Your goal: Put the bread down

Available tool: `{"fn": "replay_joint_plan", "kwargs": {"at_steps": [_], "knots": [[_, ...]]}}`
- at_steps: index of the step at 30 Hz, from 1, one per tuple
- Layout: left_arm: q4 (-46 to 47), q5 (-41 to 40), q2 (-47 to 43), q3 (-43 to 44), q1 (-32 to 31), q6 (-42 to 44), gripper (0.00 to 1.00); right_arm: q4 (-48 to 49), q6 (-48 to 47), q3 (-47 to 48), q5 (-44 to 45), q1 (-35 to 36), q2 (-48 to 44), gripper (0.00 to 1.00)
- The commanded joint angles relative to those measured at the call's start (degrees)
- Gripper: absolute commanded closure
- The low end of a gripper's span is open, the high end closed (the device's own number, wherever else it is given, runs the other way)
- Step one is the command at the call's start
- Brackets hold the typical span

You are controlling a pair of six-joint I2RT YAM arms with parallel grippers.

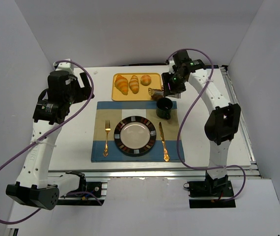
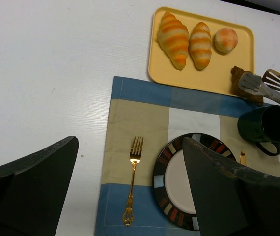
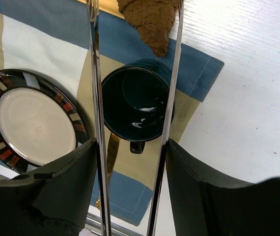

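A brown bread piece lies at the near right corner of the yellow tray, which also carries two striped croissants and a round roll. My right gripper is shut on metal tongs. The tongs' two arms run forward on either side of the brown bread, spread about as wide as it. Whether they pinch it I cannot tell. My left gripper hangs open and empty high over the bare table left of the tray. From above, the right gripper sits right of the tray.
On the blue-and-beige placemat lie a dark-rimmed plate, a gold fork and a gold knife. A dark green mug stands just below the tongs. White walls close in the table at left, back and right.
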Motion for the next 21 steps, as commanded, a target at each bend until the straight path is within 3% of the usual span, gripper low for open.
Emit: {"fn": "replay_joint_plan", "kwargs": {"at_steps": [1,15,21], "knots": [[-0.7,-0.4,-1.6,0.0,-0.2,0.6,0.02,0.1,-0.6,0.8,-0.3,0.8,0.8,0.39],[-1.2,-0.6,-1.7,-0.3,-0.2,0.9,0.02,-0.2,-0.6,1.3,5.2,2.0,2.8,0.44],[-1.4,-1.0,-2.1,-0.5,-0.2,0.9,0.02,-0.4,-0.4,1.7,6.2,2.2,2.2,0.70]]}}
